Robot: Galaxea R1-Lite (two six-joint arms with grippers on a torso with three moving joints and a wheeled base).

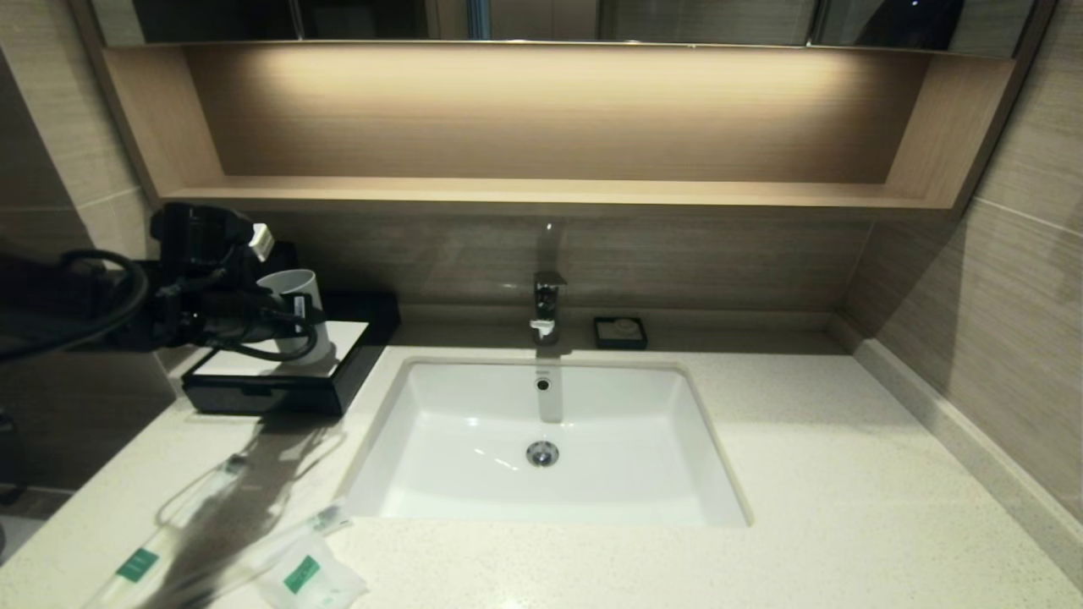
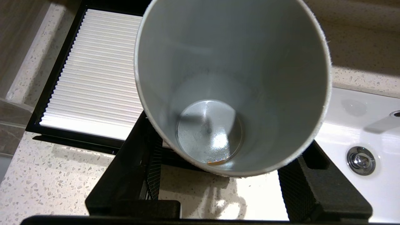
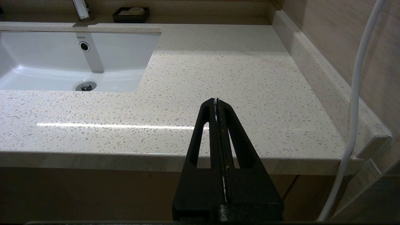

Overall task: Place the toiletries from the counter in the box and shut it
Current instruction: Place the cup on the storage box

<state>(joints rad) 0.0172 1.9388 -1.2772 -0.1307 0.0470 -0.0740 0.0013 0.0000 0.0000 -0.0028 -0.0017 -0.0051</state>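
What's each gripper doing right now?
Left gripper: closed on the grey cup, above the black box.
Right gripper: closed, empty, at the counter edge.

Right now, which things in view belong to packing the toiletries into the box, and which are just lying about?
Job:
- two wrapped sticks, near counter edge
- white sachet beside them
- black box
- left claw, around the grey cup

Lying about:
- soap dish
- faucet
- sink
- right claw, parked

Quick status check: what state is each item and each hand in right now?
Left hand: shut on the grey cup, above the box.
Grey cup: upright, empty.
Box: drawer closed.
Two wrapped sticks: lying on the counter.
Sachet: flat beside them.
Right hand: shut, empty, at the counter's front edge.
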